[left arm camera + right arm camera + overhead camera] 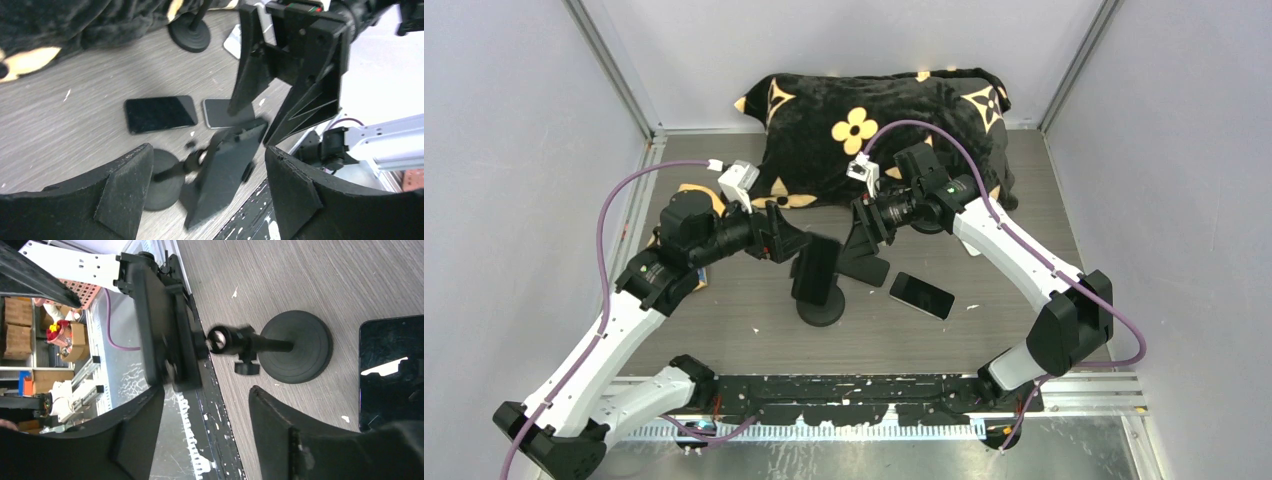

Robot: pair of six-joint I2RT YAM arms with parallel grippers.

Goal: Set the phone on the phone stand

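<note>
Spanning the work area: a grey wood-grain tabletop [724,330] flecked with small white specks.

- Black plush blanket [874,110], yellow flower motifs, bunched along the far edge.
- Left hand [786,238], released: fingers spread wide, level with the head of the stand on its left side, gripping nothing.
- Right hand [864,240], released: fingers apart, facing the left hand from the other side of the stand. In its wrist view the stand's stem and base lie between the fingers, and nothing is clasped.
- Phone stand [821,312], black, with a round base, short stem and ball joint, at mid-tabletop between the two hands.
- Phone [816,268], a dark slab resting tilted against the stand's cradle, clear of both hands.
- Loose phone [160,113], black, lying flat face up beside the stand's base.
- Silver-edged phone [217,112], flat, just beside the loose one and partly hidden behind the right hand.
- Second stand [190,32], only its round base and lower stem in view, near the blanket.
</note>
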